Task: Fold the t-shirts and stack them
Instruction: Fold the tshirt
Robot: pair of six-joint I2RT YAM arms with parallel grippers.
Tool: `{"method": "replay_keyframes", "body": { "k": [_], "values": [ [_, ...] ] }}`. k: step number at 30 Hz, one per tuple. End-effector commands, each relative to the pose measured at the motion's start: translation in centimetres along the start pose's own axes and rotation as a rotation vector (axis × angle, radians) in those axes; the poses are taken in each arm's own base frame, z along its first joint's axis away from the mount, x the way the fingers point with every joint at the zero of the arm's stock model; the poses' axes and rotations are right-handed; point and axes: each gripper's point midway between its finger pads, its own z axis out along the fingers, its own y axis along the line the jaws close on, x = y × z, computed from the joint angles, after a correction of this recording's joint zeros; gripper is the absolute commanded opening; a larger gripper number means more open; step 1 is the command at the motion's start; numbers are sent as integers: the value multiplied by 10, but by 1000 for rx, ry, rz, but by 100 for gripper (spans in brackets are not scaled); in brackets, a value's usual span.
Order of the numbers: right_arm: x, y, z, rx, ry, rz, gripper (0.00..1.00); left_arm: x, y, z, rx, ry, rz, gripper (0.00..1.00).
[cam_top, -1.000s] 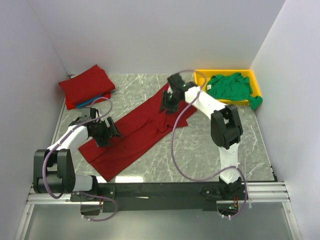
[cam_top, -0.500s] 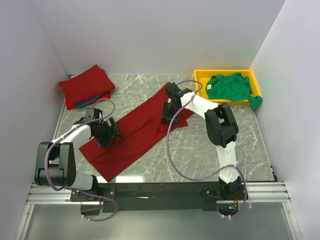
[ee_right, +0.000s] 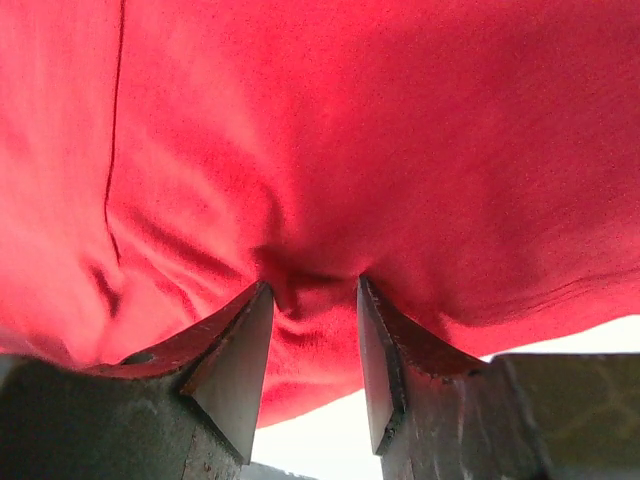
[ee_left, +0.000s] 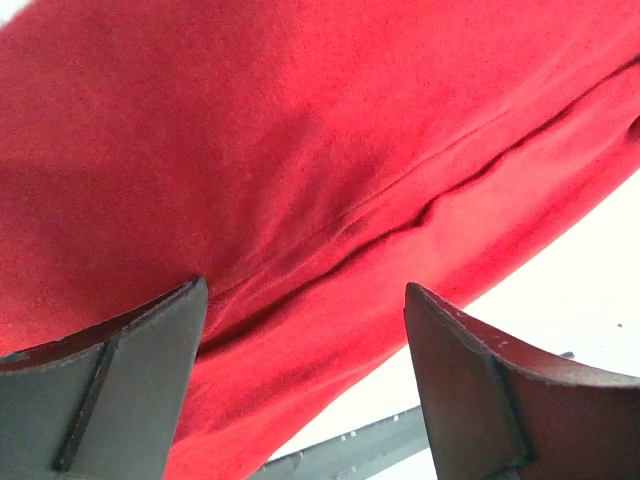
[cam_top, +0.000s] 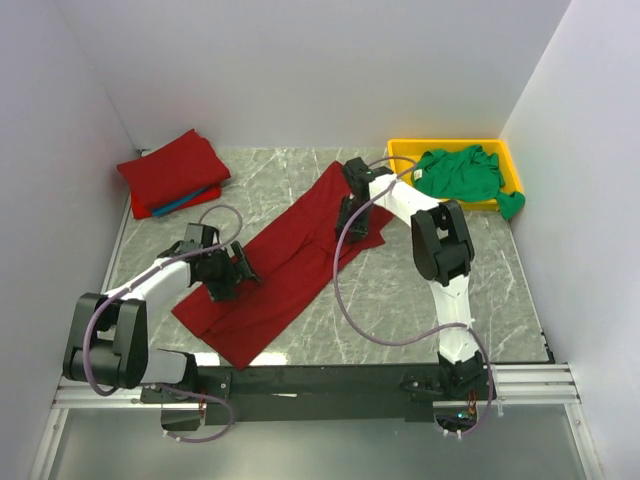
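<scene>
A dark red t-shirt [cam_top: 285,262] lies spread in a long diagonal strip across the marble table. My left gripper [cam_top: 234,279] is low over its lower left part, jaws wide open; in the left wrist view the gripper [ee_left: 305,290] frames red cloth [ee_left: 300,130] and the cloth's edge. My right gripper [cam_top: 350,215] presses down on the shirt's upper right end. Its jaws [ee_right: 315,288] stand partly open, tips dug into the cloth [ee_right: 350,120], with a pucker of cloth bulging between them. Folded red t-shirts [cam_top: 172,170] are stacked at the back left, a blue one [cam_top: 187,201] showing underneath. A green t-shirt [cam_top: 460,172] lies crumpled in the tray.
The yellow tray [cam_top: 402,150] stands at the back right corner, the green shirt hanging over its right end. White walls close in the table on three sides. The black rail [cam_top: 320,380] with both arm bases runs along the near edge.
My left gripper slid right and nearer along the shirt, and the shirt's lower end shifted right with it. My right gripper moved slightly right and pressed into the cloth.
</scene>
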Motion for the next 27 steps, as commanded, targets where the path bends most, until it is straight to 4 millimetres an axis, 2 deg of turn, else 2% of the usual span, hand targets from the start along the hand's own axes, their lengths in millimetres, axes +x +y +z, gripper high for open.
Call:
{"method": "replay_keyframes", "body": {
  "k": [1, 5, 17, 22, 27],
  "values": [
    [-24, -36, 14, 121, -24, 41, 47, 27, 5, -4, -36, 85, -30, 86],
    [-50, -28, 18, 107, -41, 38, 46, 31, -2, -9, -18, 99, -30, 86],
    [-96, -17, 33, 31, -60, 96, 46, 63, -14, -5, 47, 158, -84, 87],
    [-108, -13, 29, -7, -78, 122, 46, 78, -31, -3, 103, 185, -81, 87],
    [-118, -9, 12, -51, -123, 119, 50, 72, -43, -8, 110, 181, -21, 88]
  ]
}}
